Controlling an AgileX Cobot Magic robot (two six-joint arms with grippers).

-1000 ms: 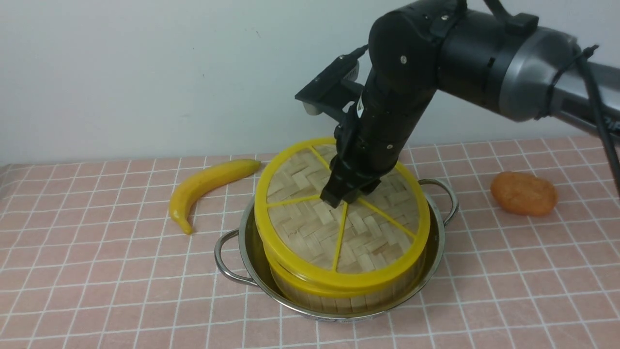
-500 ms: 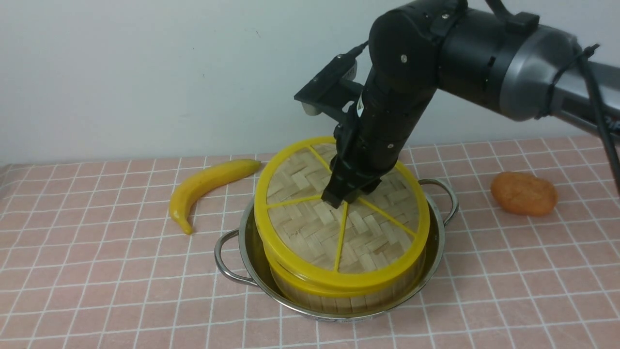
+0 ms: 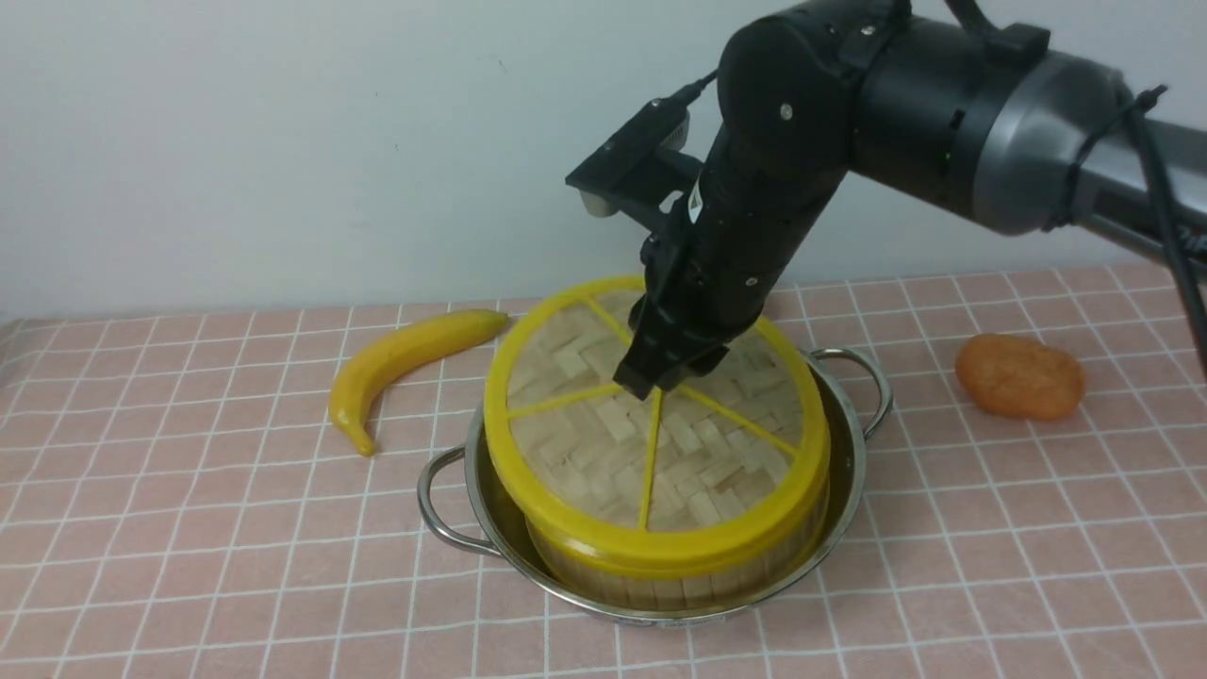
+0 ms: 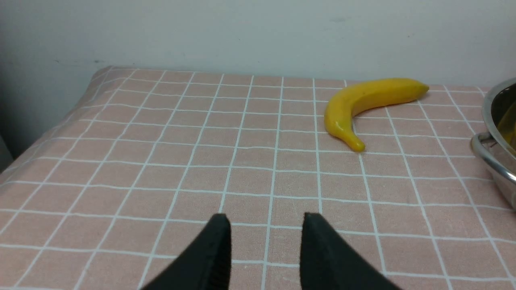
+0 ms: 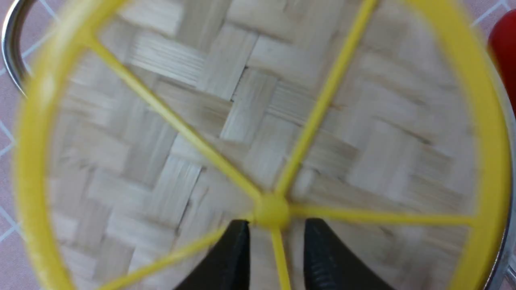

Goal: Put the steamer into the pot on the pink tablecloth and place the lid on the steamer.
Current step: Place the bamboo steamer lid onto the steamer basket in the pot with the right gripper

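Note:
The steel pot (image 3: 853, 471) stands on the pink tablecloth (image 3: 189, 519), and the bamboo steamer (image 3: 660, 580) sits inside it. The woven lid (image 3: 585, 443) with its yellow rim lies on top of the steamer and covers its contents. My right gripper (image 3: 655, 387) hangs over the lid's centre. In the right wrist view, the right gripper (image 5: 276, 225) is open, its fingertips either side of a spoke just short of the knob (image 5: 271, 211), with gaps showing. My left gripper (image 4: 266, 219) is open and empty above bare cloth, away from the pot (image 4: 498, 161).
A yellow banana (image 3: 396, 363) lies on the cloth left of the pot, also visible as the banana (image 4: 363, 100) in the left wrist view. An orange lump (image 3: 1018, 375) sits to the right. A pale wall closes off the back.
The lid has dropped from a tilt to lie flatter on the steamer and sits a little further left. My right gripper's fingers have parted, and it has shifted slightly up and left.

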